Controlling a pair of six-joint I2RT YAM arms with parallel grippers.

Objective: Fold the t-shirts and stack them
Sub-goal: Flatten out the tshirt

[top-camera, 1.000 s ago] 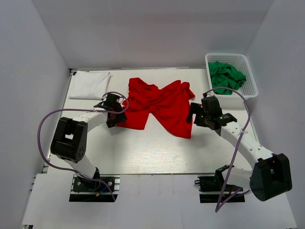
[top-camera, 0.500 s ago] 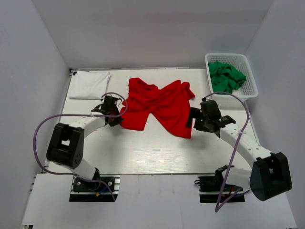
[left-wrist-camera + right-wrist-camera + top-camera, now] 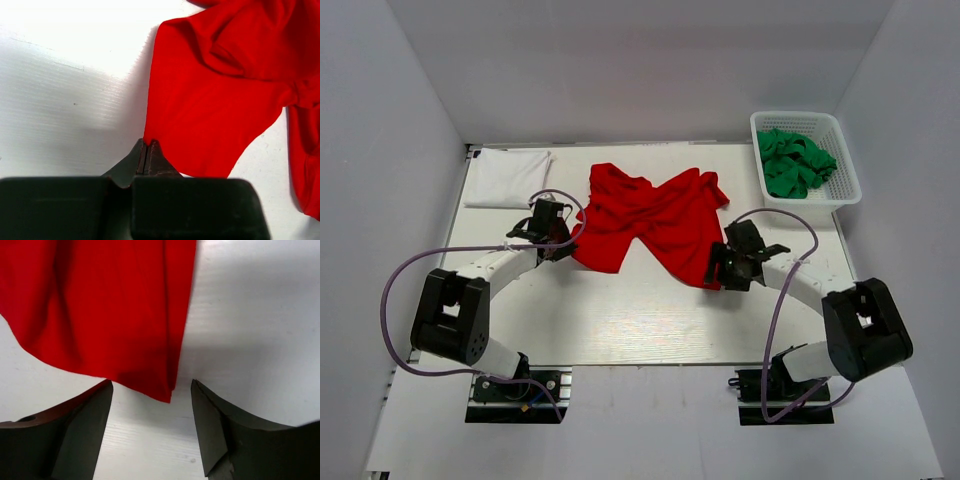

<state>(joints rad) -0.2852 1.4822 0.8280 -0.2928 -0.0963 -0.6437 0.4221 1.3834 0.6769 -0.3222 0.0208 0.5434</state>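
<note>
Flanking red t-shirt (image 3: 655,225): white t-shirt (image 3: 507,177), lattice basket (image 3: 810,201).

red t-shirt (image 3: 655,225): spread, crumpled | white t-shirt (image 3: 507,177): folded | green t-shirts (image 3: 793,160): heaped

White table (image 3: 620,320) boxed in by plain pale grey walls (image 3: 640,70) on 3 sides; bright even light, soft shadows.

We see our left gripper (image 3: 148,150) with its jaws pressed together on the near corner of the red t-shirt (image 3: 220,100), which spreads rumpled rightward over the white table (image 3: 65,100).
</note>
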